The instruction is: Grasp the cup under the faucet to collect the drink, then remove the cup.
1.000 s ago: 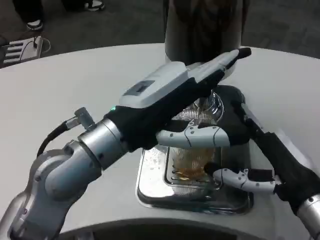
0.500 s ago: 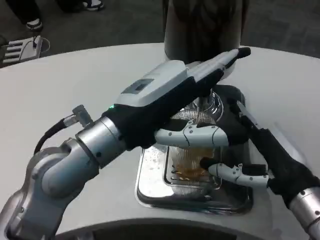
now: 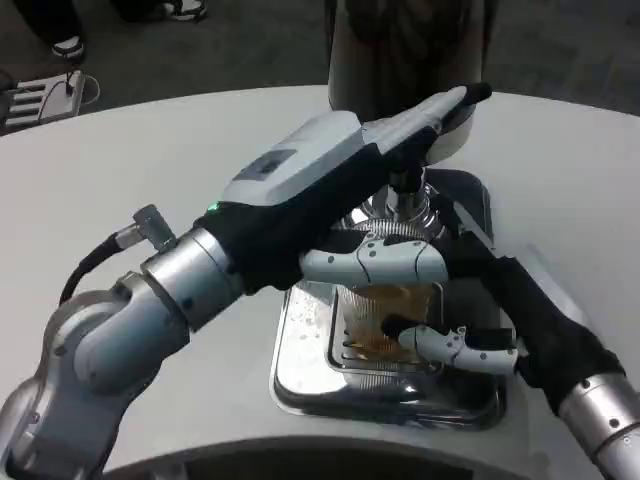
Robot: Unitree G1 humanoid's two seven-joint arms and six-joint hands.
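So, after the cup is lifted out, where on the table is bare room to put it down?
Bare white table lies wide left of the drip tray, behind the left arm, and right of the tray past the right hand. It is crowded over the tray: cup, faucet, left hand.

Silver forearms, black wrist sleeves, white-backed left hand (image 3: pixel 330 185), green light

The left hand (image 3: pixel 345 190) covers the cup's (image 3: pixel 390 315) rim and the faucet (image 3: pixel 405 200) base. The dispenser (image 3: pixel 405 50) is cut off by the far edge. Contact between the right hand (image 3: pixel 470 300) and cup cannot be confirmed.
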